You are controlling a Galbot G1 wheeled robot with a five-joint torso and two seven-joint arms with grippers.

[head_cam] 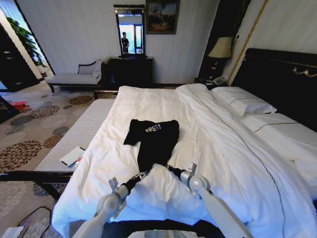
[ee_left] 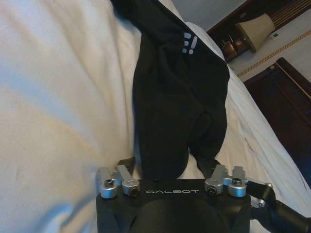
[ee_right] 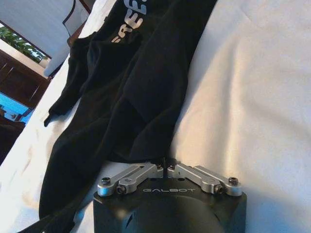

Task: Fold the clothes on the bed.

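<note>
While the bed is spreading wide and white under you, the clothes are lying bunched on the duvet near its foot edge. You are working both arms at the near hem: the left gripper is standing spread around the hem, the right gripper is pinching fabric shut. It is looking light, limp and prone to bunching, so you are best gripping hem corners

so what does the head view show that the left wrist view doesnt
Head view alone: the pillows, the grey chaise and the mirror.
Left wrist view alone: the left gripper open around the hem.
Both: the top, white duvet, bedside lamp.
</note>
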